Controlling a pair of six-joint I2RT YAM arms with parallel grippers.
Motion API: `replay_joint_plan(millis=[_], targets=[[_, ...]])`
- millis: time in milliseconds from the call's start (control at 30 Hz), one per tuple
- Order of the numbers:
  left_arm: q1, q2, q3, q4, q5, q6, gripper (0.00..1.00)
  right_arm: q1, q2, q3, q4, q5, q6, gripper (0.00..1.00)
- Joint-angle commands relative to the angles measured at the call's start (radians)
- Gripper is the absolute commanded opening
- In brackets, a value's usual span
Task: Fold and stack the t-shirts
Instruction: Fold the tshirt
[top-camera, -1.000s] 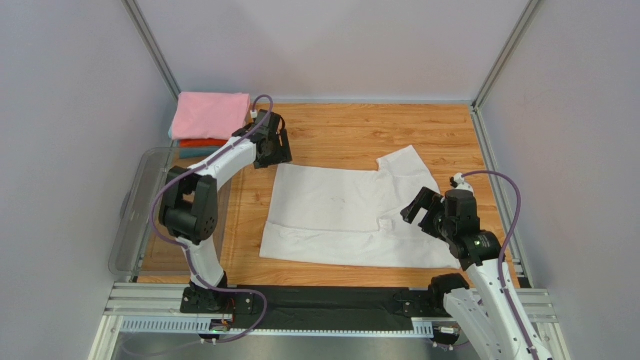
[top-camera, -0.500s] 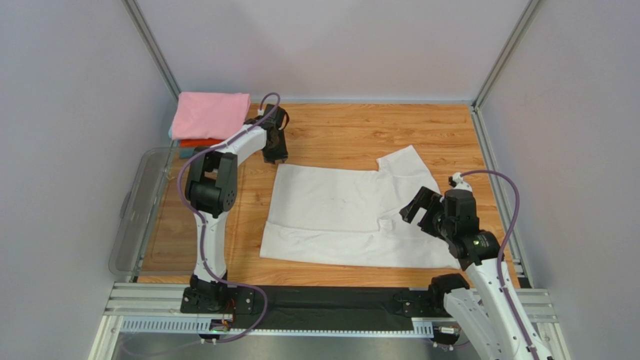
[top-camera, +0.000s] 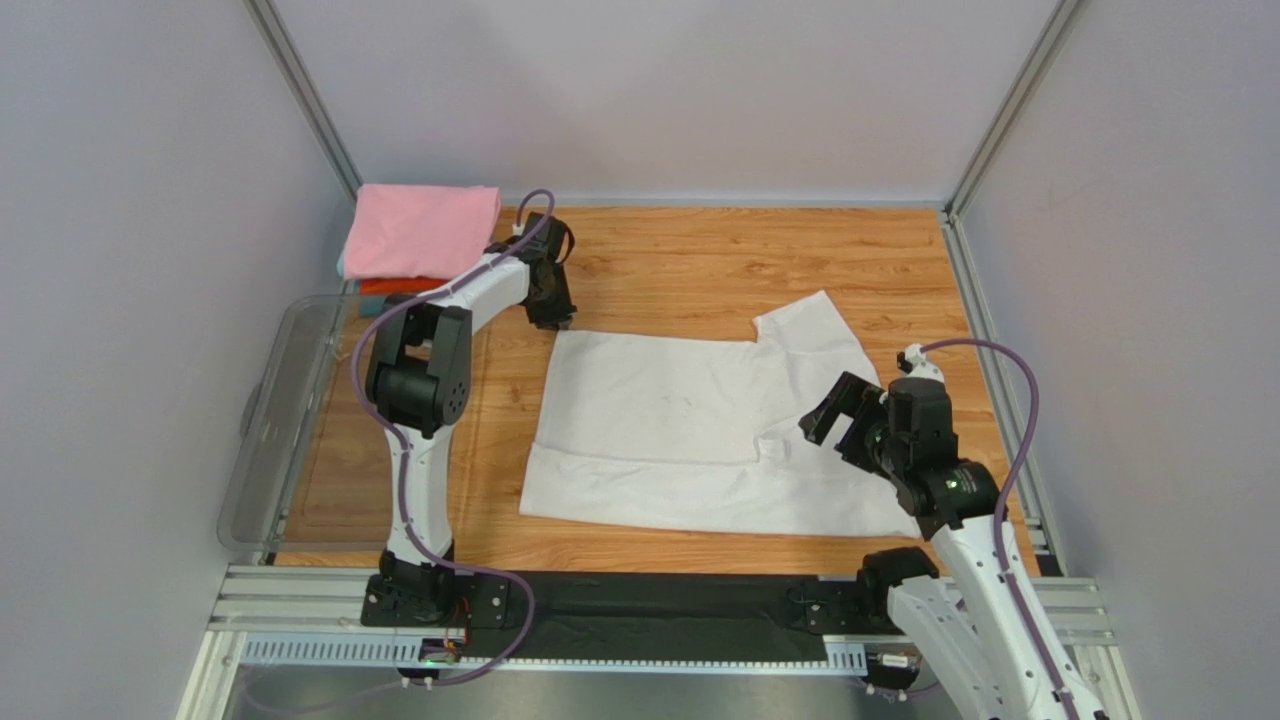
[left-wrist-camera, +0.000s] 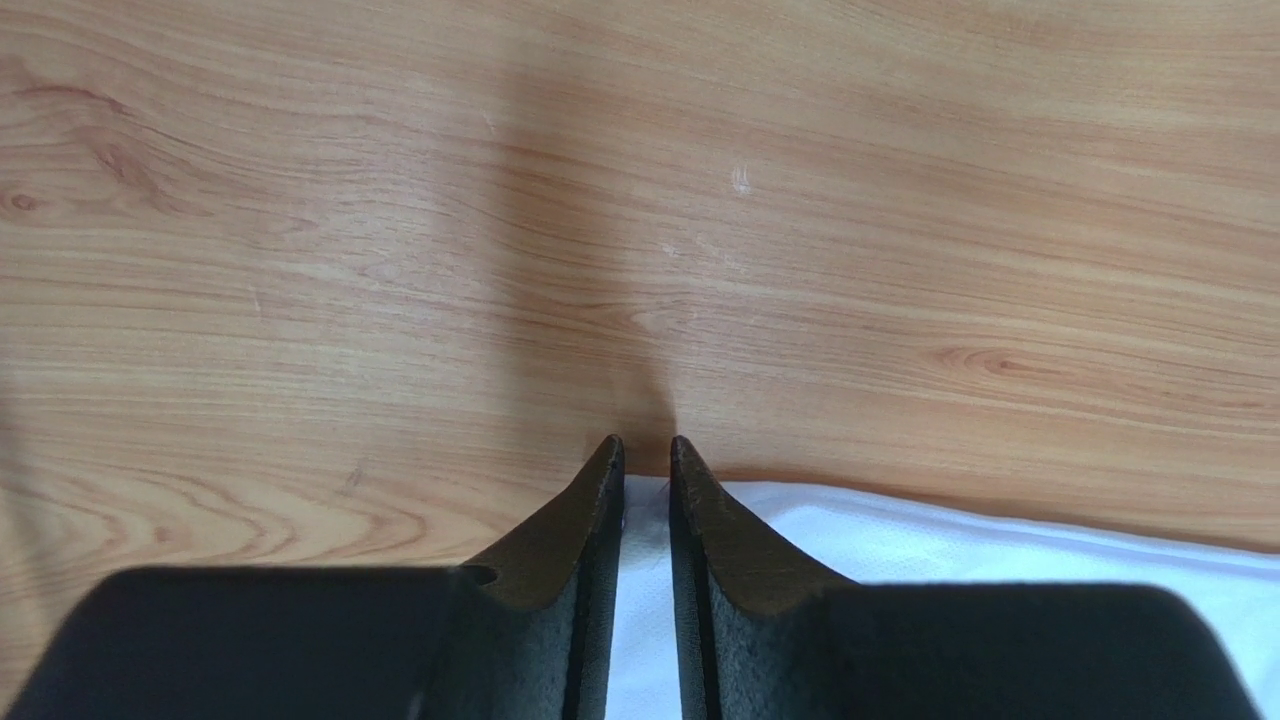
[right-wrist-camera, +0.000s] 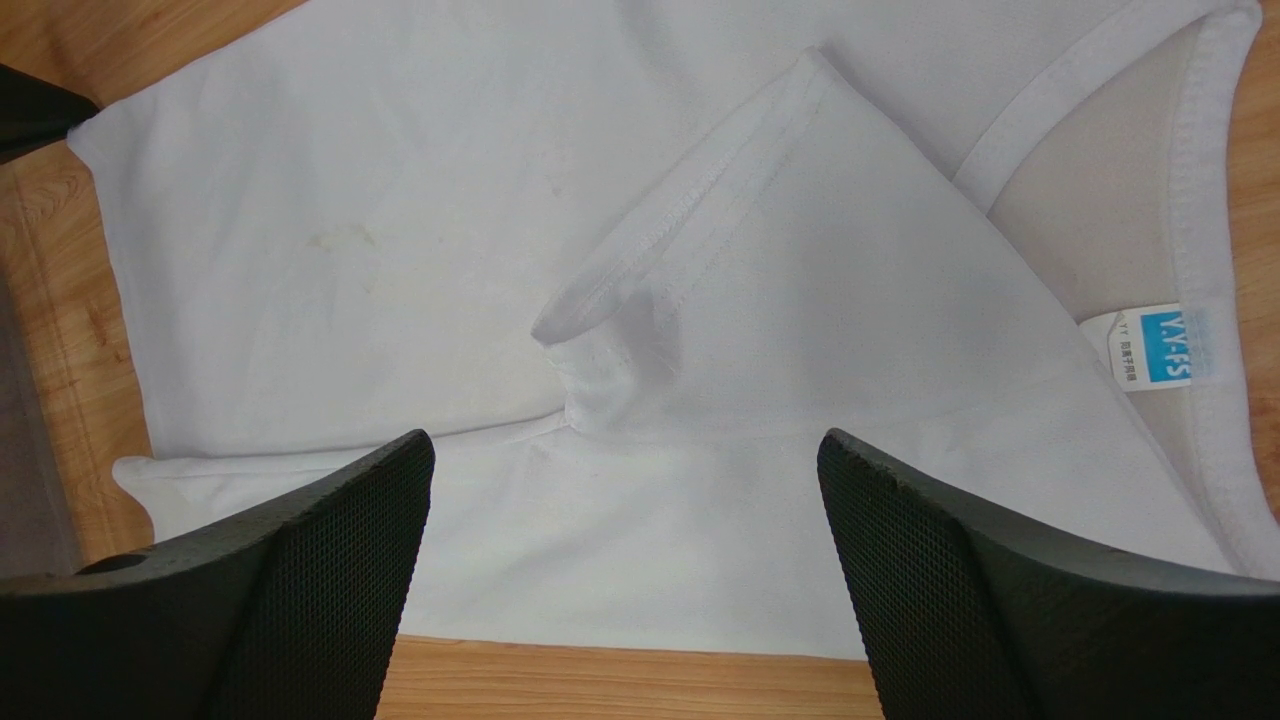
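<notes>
A white t-shirt (top-camera: 676, 428) lies spread on the wooden table, one sleeve folded over its body (right-wrist-camera: 781, 255) and a light-blue neck label (right-wrist-camera: 1175, 345) showing. My left gripper (top-camera: 553, 318) sits at the shirt's far left corner. Its jaws (left-wrist-camera: 646, 446) are nearly together, with white cloth (left-wrist-camera: 977, 533) between them. My right gripper (top-camera: 842, 413) hovers wide open over the shirt's right side (right-wrist-camera: 624, 450), with nothing between its fingers. A folded pink tee (top-camera: 421, 228) tops a stack with an orange-red tee (top-camera: 403, 285) and a teal tee (top-camera: 379, 305) beneath.
A clear plastic bin (top-camera: 278, 420) stands along the table's left edge, just in front of the stack. Grey walls with metal posts close in the table on three sides. Bare wood (top-camera: 706, 263) lies behind the shirt.
My left gripper swung down to the shirt's far left corner and its jaws are closing on the cloth. The right arm has barely moved.
</notes>
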Motion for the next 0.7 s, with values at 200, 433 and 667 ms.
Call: replay_joint_plan(millis=[200, 433, 667], targets=[[-0.001, -0.037, -0.071, -0.055, 0.043, -0.030, 0.00, -0.002, 0.000, -0.015, 0.039, 0.015, -0.015, 1.00], [-0.001, -0.130, -0.109, -0.037, 0.080, -0.010, 0.00, -0.004, 0.007, -0.012, 0.039, 0.024, -0.021, 1.00], [-0.001, -0.259, -0.216, 0.066, 0.092, 0.022, 0.00, -0.002, 0.043, 0.005, 0.038, 0.070, -0.026, 1.00]])
